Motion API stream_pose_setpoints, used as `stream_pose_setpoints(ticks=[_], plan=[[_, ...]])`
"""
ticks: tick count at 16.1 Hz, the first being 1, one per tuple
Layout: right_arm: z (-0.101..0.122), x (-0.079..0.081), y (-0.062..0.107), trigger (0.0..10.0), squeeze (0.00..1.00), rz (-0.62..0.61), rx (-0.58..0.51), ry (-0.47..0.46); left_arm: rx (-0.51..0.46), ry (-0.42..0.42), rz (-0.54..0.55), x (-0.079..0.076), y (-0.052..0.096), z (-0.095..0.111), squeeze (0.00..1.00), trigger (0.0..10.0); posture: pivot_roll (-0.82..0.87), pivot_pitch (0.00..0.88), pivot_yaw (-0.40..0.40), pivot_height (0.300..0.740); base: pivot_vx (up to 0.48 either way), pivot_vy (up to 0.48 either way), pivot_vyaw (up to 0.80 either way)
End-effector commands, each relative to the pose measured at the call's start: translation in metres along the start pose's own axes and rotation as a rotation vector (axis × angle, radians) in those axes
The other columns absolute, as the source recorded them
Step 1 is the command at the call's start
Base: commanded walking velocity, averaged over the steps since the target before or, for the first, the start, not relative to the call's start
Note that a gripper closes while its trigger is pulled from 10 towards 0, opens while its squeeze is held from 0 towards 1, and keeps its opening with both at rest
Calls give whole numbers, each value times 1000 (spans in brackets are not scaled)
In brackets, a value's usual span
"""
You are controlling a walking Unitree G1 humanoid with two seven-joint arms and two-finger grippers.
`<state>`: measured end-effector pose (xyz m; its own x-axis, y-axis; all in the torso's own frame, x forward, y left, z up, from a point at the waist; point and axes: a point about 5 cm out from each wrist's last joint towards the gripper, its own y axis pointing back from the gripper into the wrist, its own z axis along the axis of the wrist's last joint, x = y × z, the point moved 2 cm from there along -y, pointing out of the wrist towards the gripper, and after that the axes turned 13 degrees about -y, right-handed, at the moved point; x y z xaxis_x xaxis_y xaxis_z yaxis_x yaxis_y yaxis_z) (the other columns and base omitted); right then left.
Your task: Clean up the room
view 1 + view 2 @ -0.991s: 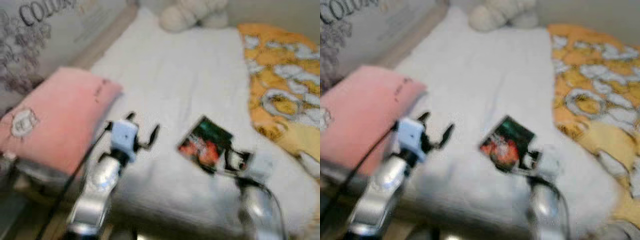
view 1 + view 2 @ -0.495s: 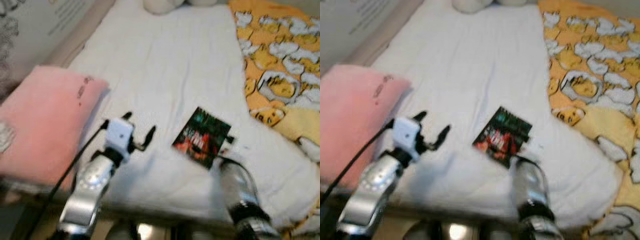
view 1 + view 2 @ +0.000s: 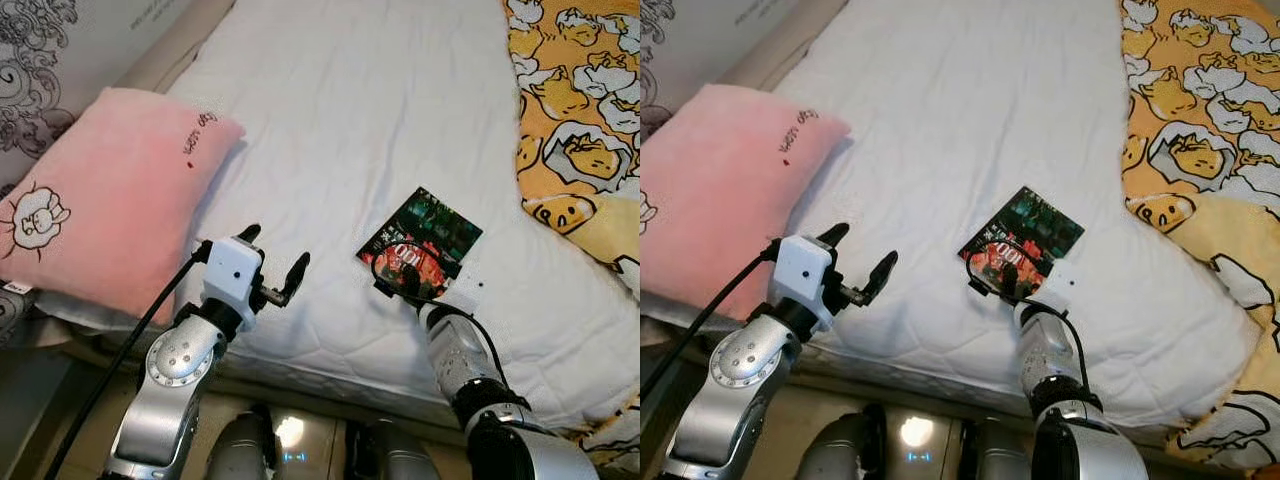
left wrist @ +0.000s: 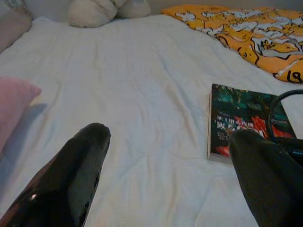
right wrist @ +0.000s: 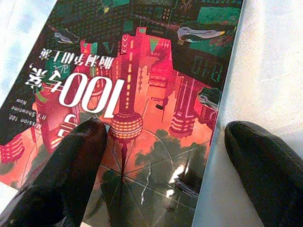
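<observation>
At the bed's (image 3: 330, 110) near edge, the left gripper (image 3: 272, 268) hovers with fingers spread, holding nothing. Beside it, the right gripper (image 5: 165, 156) reaches low over a book (image 3: 420, 246), fingers parted across the cover's near corner, not clamped. Open white sheet stretches beyond. A pink pillow (image 3: 110, 205) lies along the left edge, a yellow blanket (image 3: 575, 120) along the right.

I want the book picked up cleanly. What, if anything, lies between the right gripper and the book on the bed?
Nothing visible. The right gripper is open directly over the book's near edge, one finger above the cover, the other above the white sheet beside it.
</observation>
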<state>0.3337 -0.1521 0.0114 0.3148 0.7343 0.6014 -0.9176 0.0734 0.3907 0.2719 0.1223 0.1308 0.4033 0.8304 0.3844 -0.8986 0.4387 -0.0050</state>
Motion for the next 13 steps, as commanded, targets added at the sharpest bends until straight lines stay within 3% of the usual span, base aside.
stream_pose_setpoints(ticks=[1,6,8,10,11,13], plan=[[-16,2,3,10000,0,24,61,19,0,13,-6,-2,4,0,0,10000,172,273,-61,736,0,0,0],[-21,22,4,10000,0,135,52,104,-2,28,-3,-5,3,1,0,10000,171,259,-71,736,0,0,0],[-22,27,4,10000,0,163,48,171,-2,29,1,-4,3,1,0,10000,170,254,-74,736,0,0,0],[-26,29,5,10000,0,183,74,180,-1,31,5,-4,2,0,0,10000,171,246,-79,736,0,0,0],[-28,33,4,0,0,202,89,171,-1,30,8,-3,1,0,0,10000,173,244,-80,736,0,0,0],[-26,45,4,0,0,255,80,215,-3,31,13,-3,0,0,0,10000,172,234,-82,736,0,0,0]])
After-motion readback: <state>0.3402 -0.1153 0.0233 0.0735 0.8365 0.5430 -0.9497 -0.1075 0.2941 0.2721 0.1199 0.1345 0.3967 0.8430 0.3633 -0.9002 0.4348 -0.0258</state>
